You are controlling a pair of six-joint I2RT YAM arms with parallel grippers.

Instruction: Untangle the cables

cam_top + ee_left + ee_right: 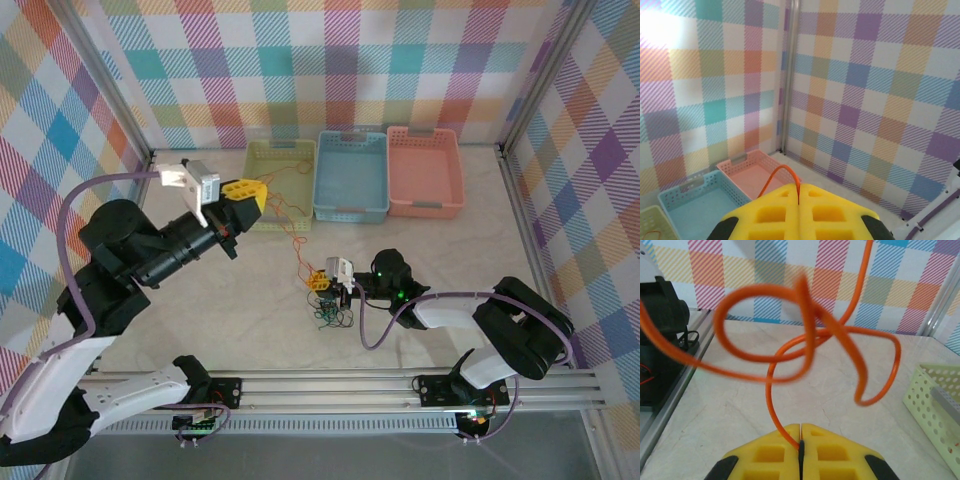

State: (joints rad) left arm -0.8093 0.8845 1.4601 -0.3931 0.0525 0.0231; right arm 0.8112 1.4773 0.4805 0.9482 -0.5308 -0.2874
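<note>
Nearest: left tool [798, 192], clamped on red-orange cable [807, 310], raised near yellow-green basket [283, 143]. Right tool [800, 432], low over counter [230, 320], pinching apparently the same cable, with knotted loops between. Dark green and black cables [335, 316] heaped just beside it. Judged early stage: one strand raised, knot and heap outstanding.

Cables [335, 316] on table [250, 310], before three side-by-side baskets [350, 212].

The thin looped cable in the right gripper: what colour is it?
Orange cable; right wrist view shows it best.
</note>
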